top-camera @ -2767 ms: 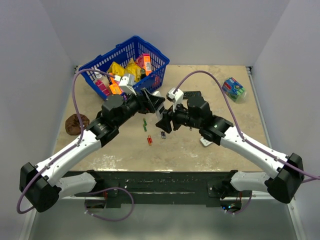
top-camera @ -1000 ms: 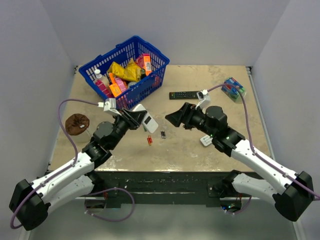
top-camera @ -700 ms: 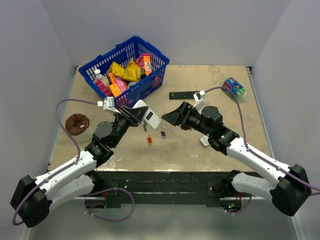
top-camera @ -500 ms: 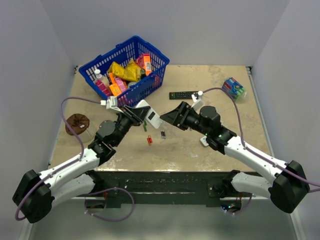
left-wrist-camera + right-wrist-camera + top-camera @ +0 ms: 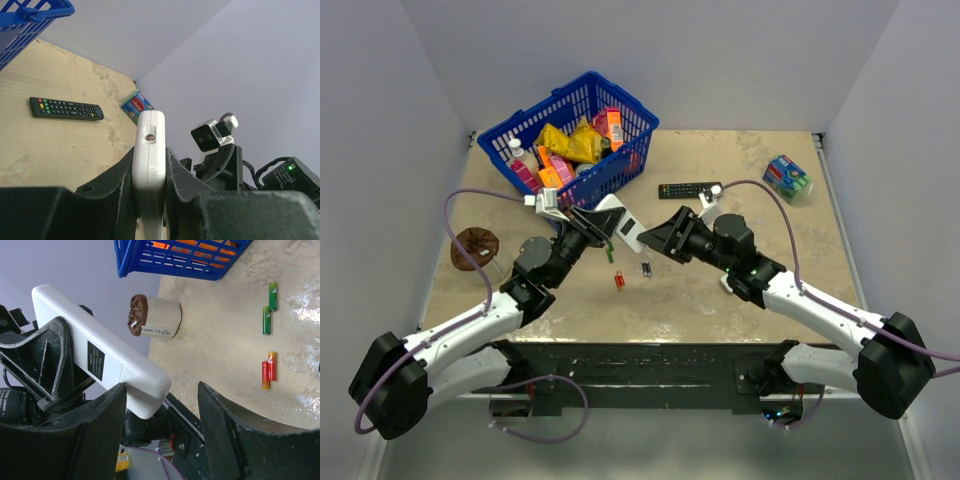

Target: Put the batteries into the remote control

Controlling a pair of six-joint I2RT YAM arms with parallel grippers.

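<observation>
One white remote is up in the air between the arms, above the table. The left claw is clenched on its flat faces. The right claw is spread, its jaws either side of the remote's free end, gripping nothing.

Judged: light, rigid, slick plastic. Hold it by the edges and leave the back clear.

The batteries lie loose on the table. They are tiny and apt to roll, so pinch them mid-length.

Gap between the right gripper's jaws is open air, but the remote control (pinched in the left gripper) juts right ahead; batteries litter the table below.
</observation>
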